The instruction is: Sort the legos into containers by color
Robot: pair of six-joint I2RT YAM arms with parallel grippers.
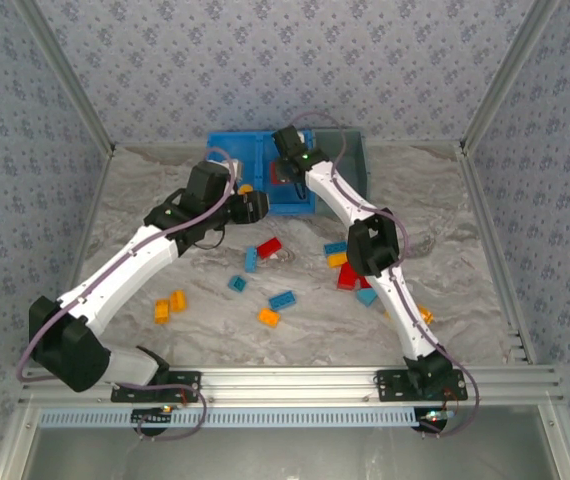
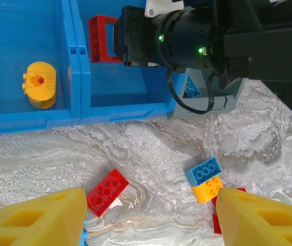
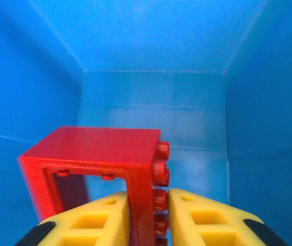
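Now the right gripper (image 3: 148, 212) pinches the red frame brick (image 3: 92, 146) down inside the middle blue bin (image 3: 151, 46) — left gripper (image 2: 148, 218) hangs open over loose bricks (image 2: 107, 190) on the table (image 2: 151, 148).

Red frame (image 3: 92, 146) — blue bin (image 3: 151, 46) (yellow right claw (image 3: 148, 220))

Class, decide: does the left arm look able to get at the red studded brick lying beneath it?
Probably yes: the left arm holds open jaws above the red brick, which lies bare on the table, nothing over it.
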